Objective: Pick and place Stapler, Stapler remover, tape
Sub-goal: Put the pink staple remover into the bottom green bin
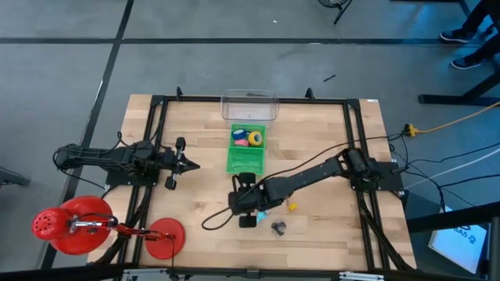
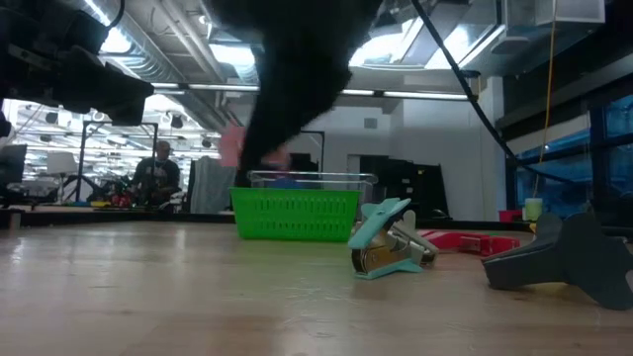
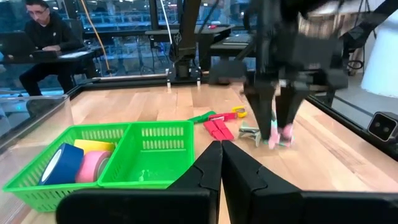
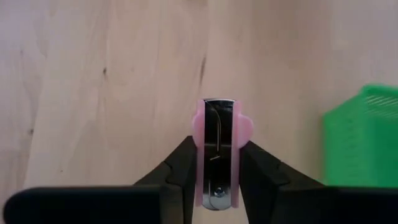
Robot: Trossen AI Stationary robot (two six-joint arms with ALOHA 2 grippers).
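The right claw [image 4: 216, 163] hangs just above the wooden counter [image 4: 99, 81], clenched on a small pink-and-metal staple remover [image 4: 216, 152], near the green plastic basket [image 4: 360, 137], seemingly for carrying it there.

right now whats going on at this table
The right gripper is shut on a pink stapler remover, holding it above the wooden table near the green basket. One half of that basket already holds blue, yellow and pink tape rolls; the other half looks bare. A teal stapler remover lies on the table. The left gripper waits at the left side, shut on nothing.
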